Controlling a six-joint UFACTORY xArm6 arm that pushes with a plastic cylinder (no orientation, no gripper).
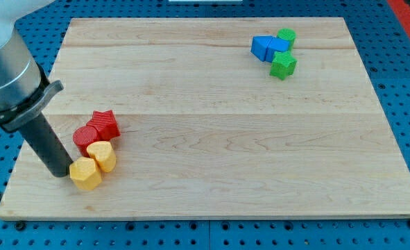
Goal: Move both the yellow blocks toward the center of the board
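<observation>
A: Starting big: the wooden board (pixel 211 125) is filling the view, and my rod is leaning in over its left edge, toward the bottom-left corner.

B: No fingers to report on?

A: None, just the bare rod. My tip (pixel 57 172) is sitting on the wood and looking as if it is touching the yellow hexagonal block (pixel 86 173), on that block's left side.

B: And the second yellow?

A: The yellow heart-shaped block (pixel 103 155) is lying just up and right of the first, touching it. Pressing in above are a red cylinder (pixel 85 137) and a red star block (pixel 105 124).

B: So which way is the push going?

A: I am judging it as rightward and slightly up: the centre is lying well off in that direction, both yellows are lined up ahead of my tip, though the reds are risking being dragged along.

B: Anything else?

A: Near the top-right corner, two blue blocks (pixel 268 48), a green cylinder (pixel 286 36) and a green star block (pixel 283 65) are clustering, well apart.
</observation>
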